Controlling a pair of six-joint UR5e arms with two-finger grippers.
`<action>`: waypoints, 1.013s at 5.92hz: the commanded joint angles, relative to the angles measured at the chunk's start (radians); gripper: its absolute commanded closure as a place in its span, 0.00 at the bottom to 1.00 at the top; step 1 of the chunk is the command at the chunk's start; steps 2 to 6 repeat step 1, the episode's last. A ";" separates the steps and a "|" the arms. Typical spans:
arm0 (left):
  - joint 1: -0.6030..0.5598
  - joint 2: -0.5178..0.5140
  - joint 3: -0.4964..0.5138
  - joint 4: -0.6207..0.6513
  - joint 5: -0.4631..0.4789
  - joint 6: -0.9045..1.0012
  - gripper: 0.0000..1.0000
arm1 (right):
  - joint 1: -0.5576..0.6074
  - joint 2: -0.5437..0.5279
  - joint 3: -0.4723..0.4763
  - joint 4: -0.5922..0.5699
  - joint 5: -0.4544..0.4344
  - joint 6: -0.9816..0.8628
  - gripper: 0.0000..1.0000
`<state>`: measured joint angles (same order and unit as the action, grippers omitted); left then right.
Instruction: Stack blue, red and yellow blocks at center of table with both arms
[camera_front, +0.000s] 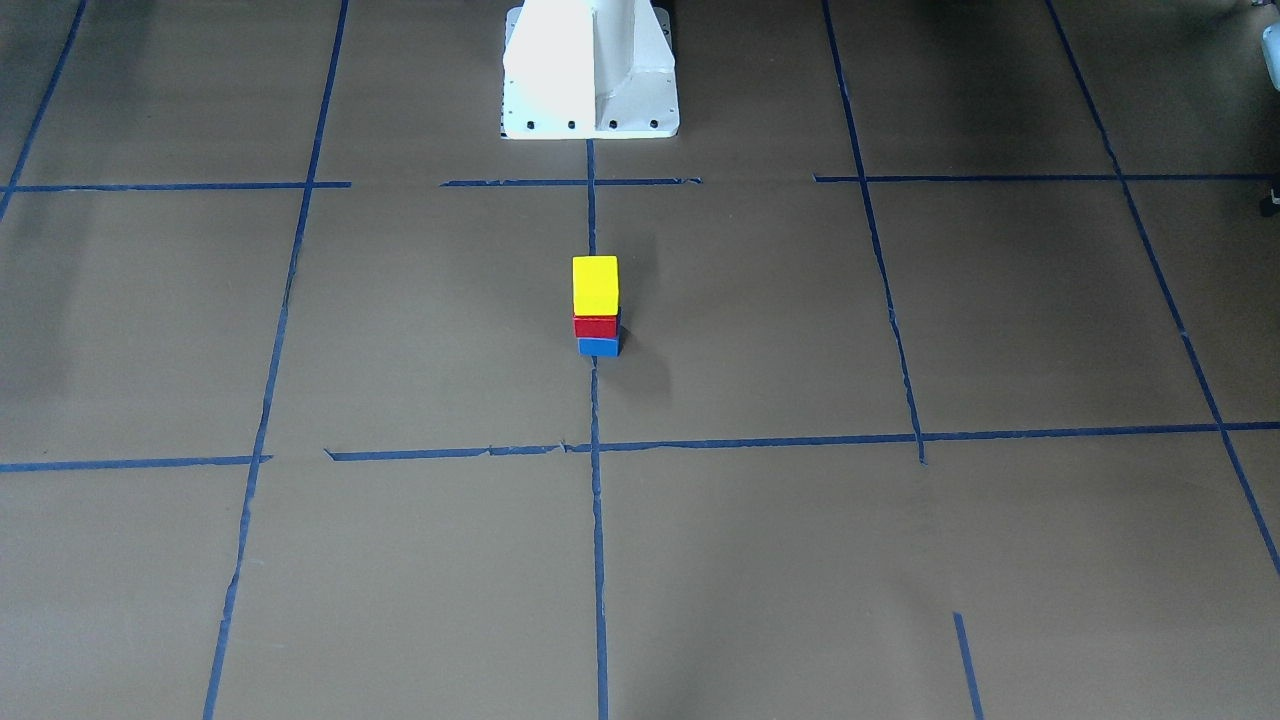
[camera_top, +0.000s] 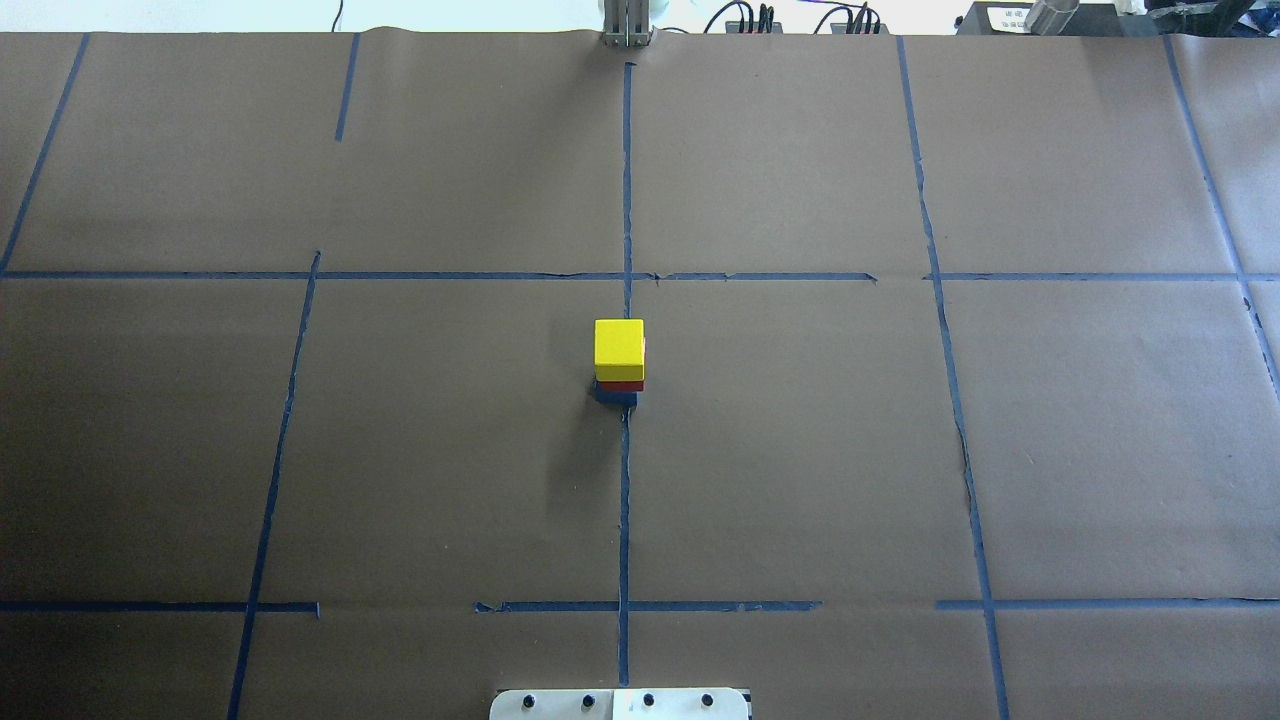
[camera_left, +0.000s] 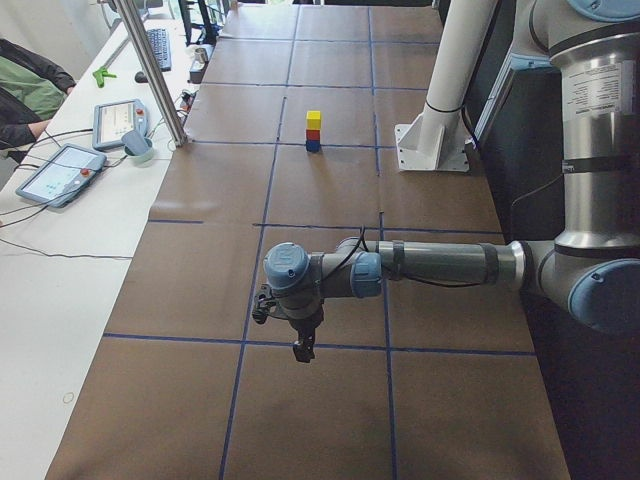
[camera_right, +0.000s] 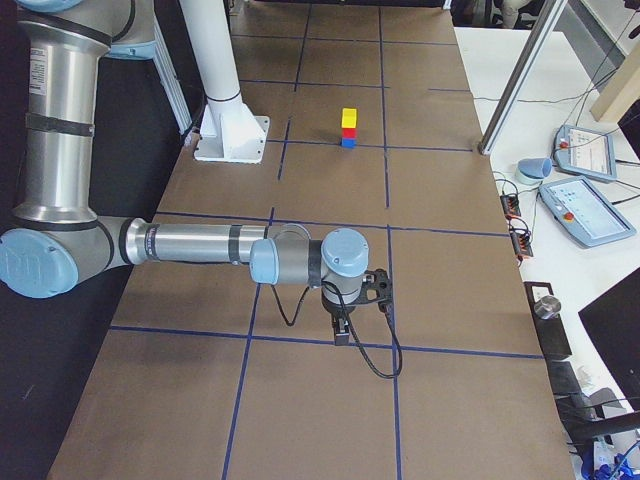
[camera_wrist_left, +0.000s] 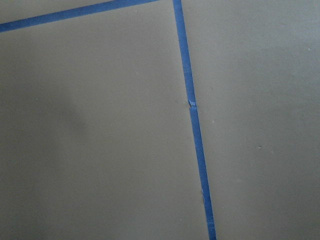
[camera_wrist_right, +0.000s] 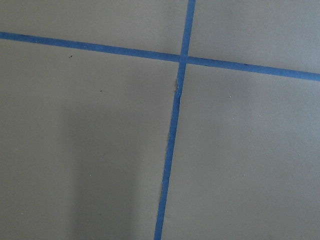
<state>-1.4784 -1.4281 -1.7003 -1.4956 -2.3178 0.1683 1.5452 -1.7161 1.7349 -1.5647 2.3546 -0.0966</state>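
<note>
Overhead exterior: the yellow block (camera_top: 619, 343), judged light and rigid, is best gripped sidewise; openness of left fingers (camera_left: 301, 350) and right fingers (camera_right: 342, 335) cannot be told.

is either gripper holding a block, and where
No: the small yellow cube, red cube and blue cube stand stacked, far from the left gripper and right gripper.

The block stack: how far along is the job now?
Done, it seems: the yellow block sits on the red block, which sits on the blue block, at the middle of the table. Nothing is in hand: the left gripper and right gripper hang far from it. Nothing looks left.
</note>
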 joint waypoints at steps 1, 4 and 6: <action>0.001 0.000 -0.001 0.000 0.000 0.000 0.00 | 0.000 0.001 0.000 0.000 0.000 0.000 0.00; 0.001 0.000 -0.001 0.000 0.000 0.000 0.00 | 0.000 0.001 0.000 0.000 0.000 0.000 0.00; 0.001 0.000 -0.001 0.000 0.000 0.000 0.00 | 0.000 0.001 0.000 0.000 0.000 0.000 0.00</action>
